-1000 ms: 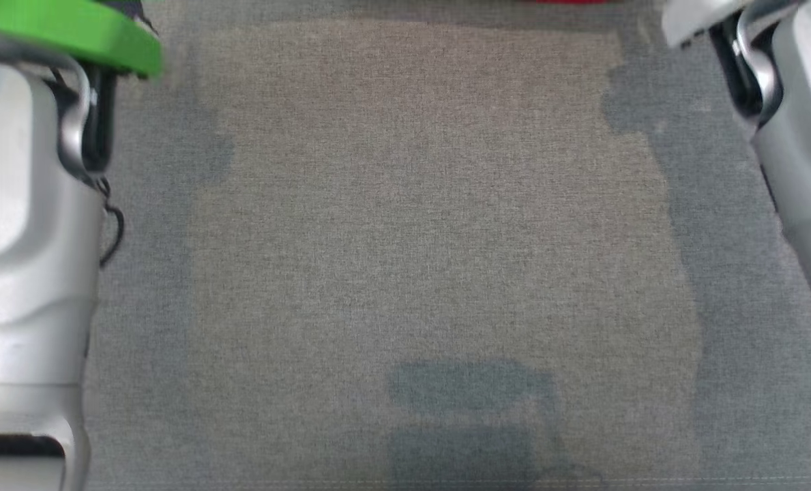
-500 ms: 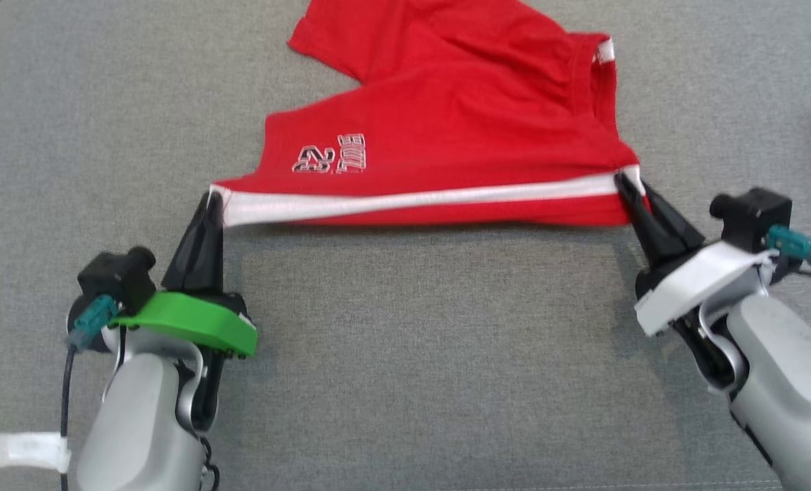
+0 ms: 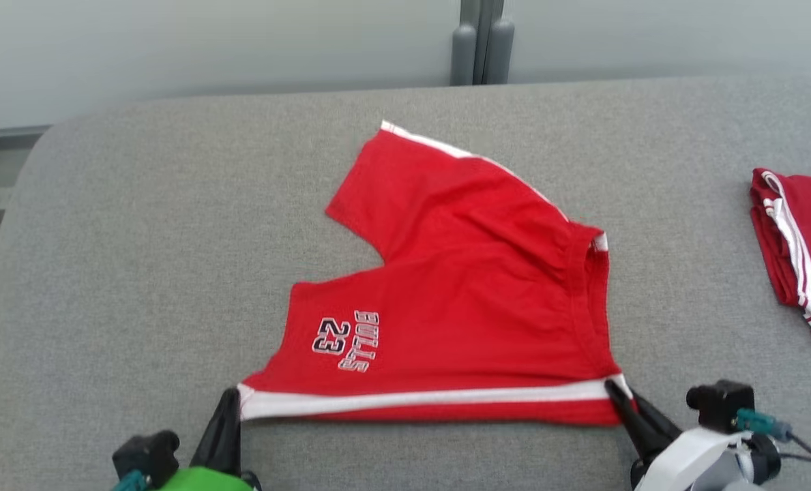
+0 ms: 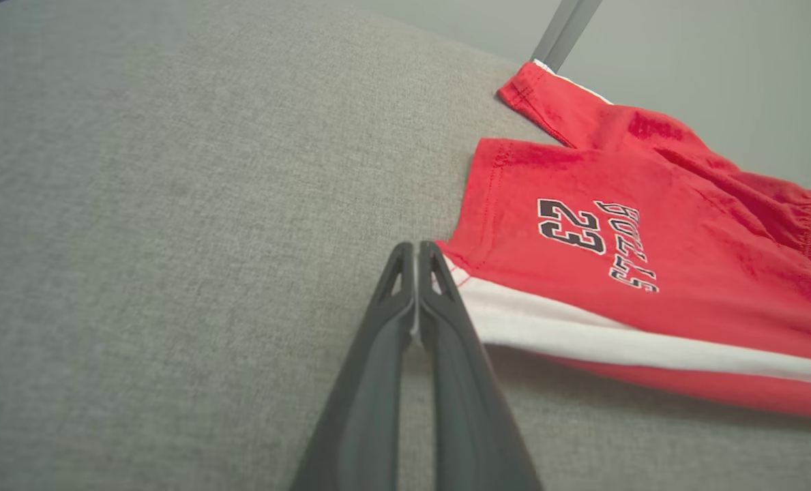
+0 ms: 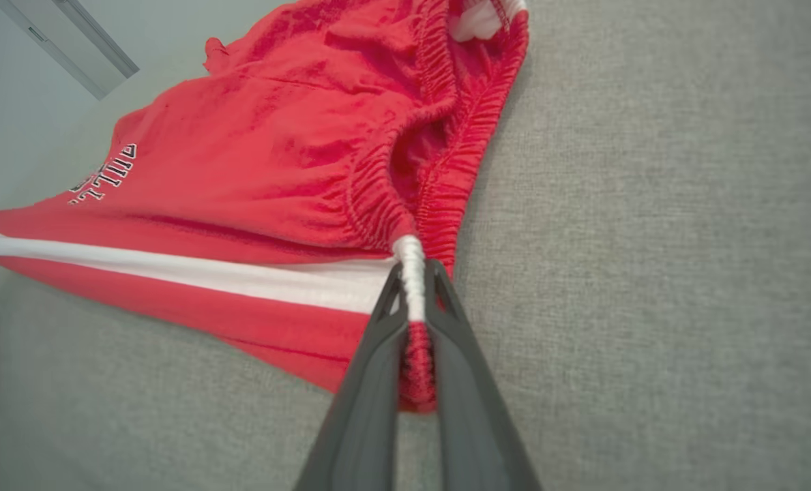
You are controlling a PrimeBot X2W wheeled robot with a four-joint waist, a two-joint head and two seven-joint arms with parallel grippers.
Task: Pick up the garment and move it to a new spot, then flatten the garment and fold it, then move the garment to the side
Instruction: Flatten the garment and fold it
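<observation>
A pair of red shorts [image 3: 473, 300] with a white side stripe and "BULLS 23" print lies spread on the grey cushioned surface [image 3: 139, 273]. My left gripper [image 3: 231, 399] is shut on the hem corner of the near leg, at the white stripe's end [image 4: 446, 269]. My right gripper [image 3: 616, 395] is shut on the elastic waistband [image 5: 412, 273] where the stripe meets it. The stripe edge runs taut between the two grippers, near the bottom of the head view. The other leg points away toward the far edge.
A second red garment [image 3: 797, 252] with white stripes lies folded at the right edge of the surface. A pale wall and a grey post [image 3: 480, 41] stand behind the far edge. Bare grey fabric stretches to the left.
The head camera has tilted up, so the shorts, far edge and wall came into view. Both grippers still hold the stripe edge stretched between them.
</observation>
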